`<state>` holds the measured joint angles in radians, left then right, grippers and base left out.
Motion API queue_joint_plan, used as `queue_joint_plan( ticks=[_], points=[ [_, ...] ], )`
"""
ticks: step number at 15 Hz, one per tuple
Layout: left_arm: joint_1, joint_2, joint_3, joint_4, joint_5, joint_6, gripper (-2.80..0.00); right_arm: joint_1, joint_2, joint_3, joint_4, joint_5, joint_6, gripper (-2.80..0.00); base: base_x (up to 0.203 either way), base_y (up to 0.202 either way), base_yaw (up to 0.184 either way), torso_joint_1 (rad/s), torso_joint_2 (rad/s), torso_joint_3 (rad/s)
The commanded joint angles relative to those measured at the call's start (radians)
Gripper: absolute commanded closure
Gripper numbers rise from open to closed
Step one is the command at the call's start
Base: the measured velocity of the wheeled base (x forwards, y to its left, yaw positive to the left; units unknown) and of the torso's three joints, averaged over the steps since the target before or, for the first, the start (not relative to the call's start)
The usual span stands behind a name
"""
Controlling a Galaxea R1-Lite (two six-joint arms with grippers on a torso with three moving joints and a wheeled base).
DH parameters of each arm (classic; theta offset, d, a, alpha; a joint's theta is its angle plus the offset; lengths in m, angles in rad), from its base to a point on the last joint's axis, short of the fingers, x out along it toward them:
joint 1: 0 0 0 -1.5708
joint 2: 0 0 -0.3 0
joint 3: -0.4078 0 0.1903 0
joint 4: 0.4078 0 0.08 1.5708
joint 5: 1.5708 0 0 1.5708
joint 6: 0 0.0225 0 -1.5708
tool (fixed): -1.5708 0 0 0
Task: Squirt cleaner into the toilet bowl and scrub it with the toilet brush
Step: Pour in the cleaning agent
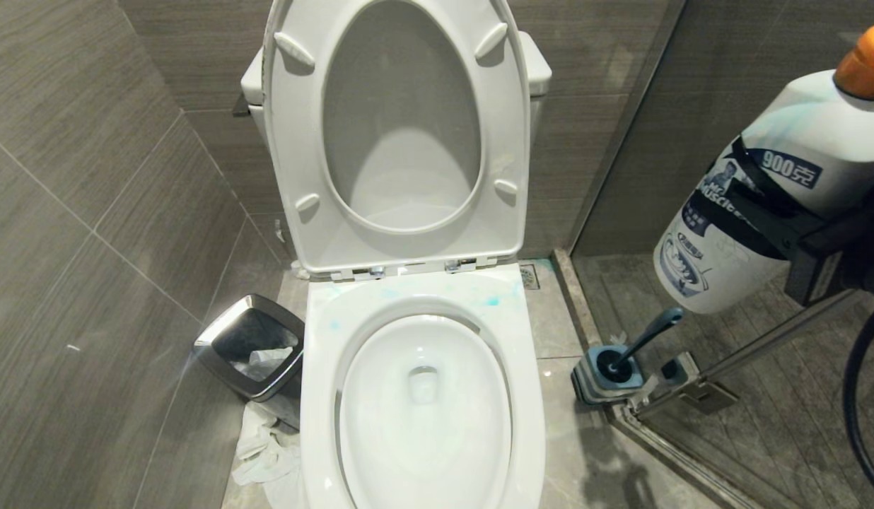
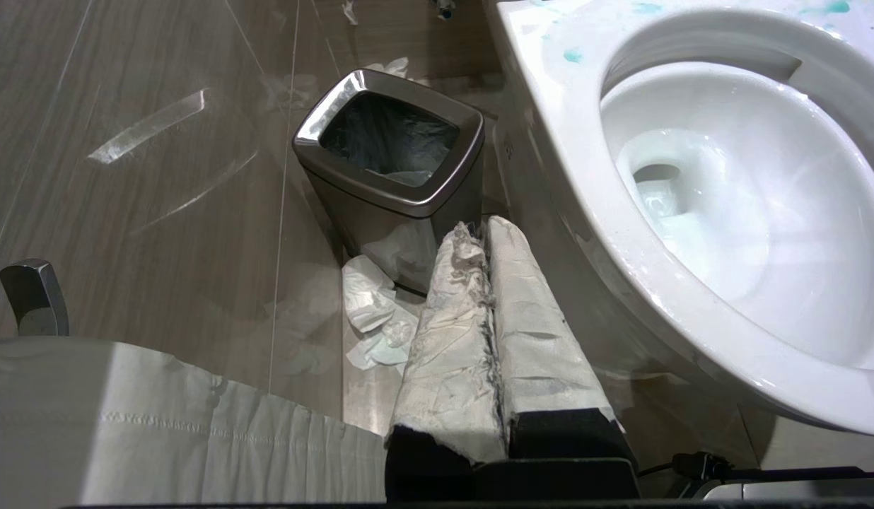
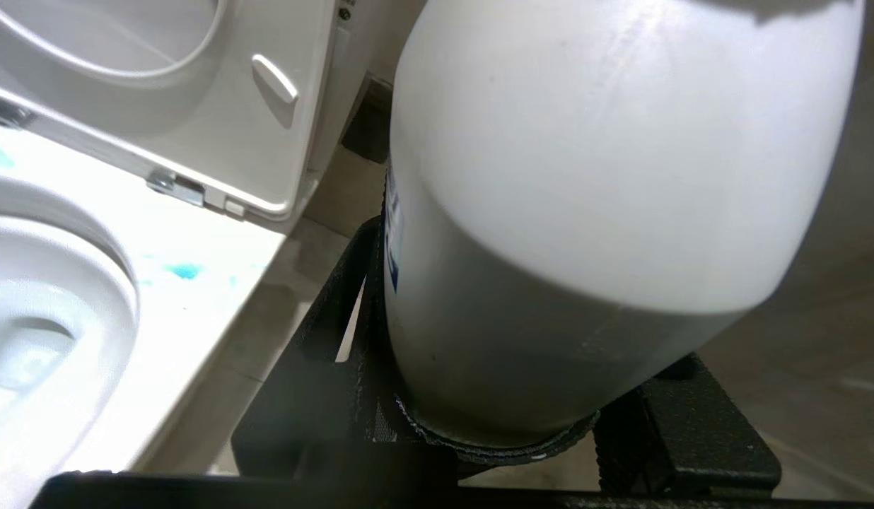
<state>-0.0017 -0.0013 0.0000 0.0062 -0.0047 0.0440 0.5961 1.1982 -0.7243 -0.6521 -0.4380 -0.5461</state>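
Observation:
The toilet bowl [image 1: 324, 396] stands in the middle of the head view with its seat and lid [image 1: 295, 141] raised. Blue cleaner [image 1: 491, 301] spots the back of the rim, also seen as cleaner [image 3: 184, 271] in the right wrist view. At the right, well above the floor, my right gripper [image 1: 762, 212] is shut on a white cleaner bottle [image 1: 797, 134] with an orange cap, tilted, cap upward. The toilet brush [image 1: 645, 338] leans in its blue-grey holder [image 1: 585, 382] on the floor below the bottle. My left gripper [image 2: 479, 230], its fingers wrapped in white, is shut and empty, low beside the bowl's rim [image 2: 585, 162].
A chrome-rimmed bin [image 1: 252, 345] stands left of the bowl with crumpled tissue [image 1: 267, 452] on the floor by it. A glass door frame and rail [image 1: 762, 346] lie right of the brush holder. Tiled walls close in at left and behind.

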Motion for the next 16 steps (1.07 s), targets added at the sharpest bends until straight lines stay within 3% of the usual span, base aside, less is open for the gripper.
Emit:
queue_joint_plan(
  ticks=[1, 5, 14, 16],
  points=[
    [0.000, 0.001, 0.000, 0.000, 0.000, 0.000, 0.00, 0.077, 0.098, -0.047, -0.003, -0.096, -0.105, 0.00, 0.000, 0.000, 0.000, 0.000, 0.00, 0.000],
    [0.000, 0.001, 0.000, 0.000, -0.001, 0.002, 0.00, 0.135, 0.177, -0.093, -0.003, -0.111, -0.287, 0.00, 0.000, 0.000, 0.000, 0.000, 0.00, 0.000],
    [0.000, 0.001, 0.000, 0.000, -0.003, 0.005, 0.00, 0.150, 0.395, -0.268, -0.010, -0.122, -0.707, 0.00, 0.000, 0.000, 0.000, 0.000, 0.00, 0.000],
    [0.000, 0.001, -0.002, 0.000, -0.003, 0.007, 0.00, 0.173, 0.438, -0.282, -0.068, -0.155, -0.803, 0.00, 0.000, 0.000, 0.000, 0.000, 0.00, 0.000]
  ],
)
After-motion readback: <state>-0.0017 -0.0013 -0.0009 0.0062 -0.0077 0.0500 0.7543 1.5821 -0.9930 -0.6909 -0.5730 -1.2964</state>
